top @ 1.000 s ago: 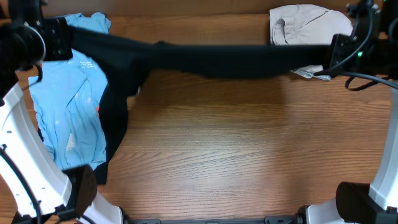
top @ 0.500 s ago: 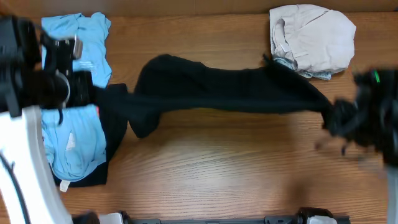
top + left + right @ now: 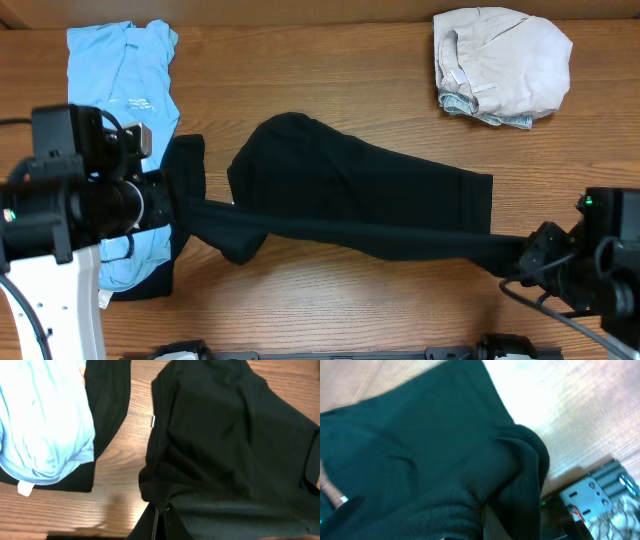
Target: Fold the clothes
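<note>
Far left: light blue shirt [image 3: 120, 70] lying on another black piece [image 3: 107, 405]. Left gripper [image 3: 160, 516] fingers pressed together on black shirt [image 3: 350, 190] edge. Shirt at middle of table [image 3: 330, 320], near edge taut. Right gripper [image 3: 518, 262] clamped on other end. Beige bundle [image 3: 500, 60] top right.

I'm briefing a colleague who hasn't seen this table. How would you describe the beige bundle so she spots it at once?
Take the wooden table seen from overhead and go to its far right corner, beyond the stretched black shirt. The beige bundle lies there by itself. It is the only pale, crumpled heap; the others are black or light blue.
</note>
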`<action>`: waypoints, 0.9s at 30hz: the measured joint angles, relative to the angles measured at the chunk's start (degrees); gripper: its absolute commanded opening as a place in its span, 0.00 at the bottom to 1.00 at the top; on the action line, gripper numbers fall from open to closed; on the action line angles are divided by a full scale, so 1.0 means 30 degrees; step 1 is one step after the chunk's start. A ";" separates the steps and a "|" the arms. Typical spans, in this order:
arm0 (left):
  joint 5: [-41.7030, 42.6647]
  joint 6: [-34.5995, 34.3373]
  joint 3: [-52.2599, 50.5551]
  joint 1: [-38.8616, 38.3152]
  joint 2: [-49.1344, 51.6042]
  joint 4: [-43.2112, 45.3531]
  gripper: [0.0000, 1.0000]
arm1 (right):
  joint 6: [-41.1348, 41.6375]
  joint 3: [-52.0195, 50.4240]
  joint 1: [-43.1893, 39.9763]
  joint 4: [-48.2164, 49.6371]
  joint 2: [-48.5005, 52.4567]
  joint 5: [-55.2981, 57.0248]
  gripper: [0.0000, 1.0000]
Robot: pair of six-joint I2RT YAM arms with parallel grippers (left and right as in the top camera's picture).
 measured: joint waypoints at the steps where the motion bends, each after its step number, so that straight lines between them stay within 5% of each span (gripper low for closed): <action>1: -0.0044 -0.0189 -0.0488 -0.0124 -0.0255 0.0510 0.04 | 0.0189 -0.0379 -0.0022 0.0117 0.0102 0.0146 0.04; 14: -0.0466 -0.1107 -0.6222 -0.2987 0.1668 0.9785 0.04 | 0.0911 -0.4772 -0.0066 0.3657 0.4889 0.0678 0.04; 27: -0.0656 -0.1115 -0.6455 -0.5610 0.7424 1.2750 0.04 | 0.0911 -0.4728 -0.0066 0.4073 0.6317 0.0656 0.04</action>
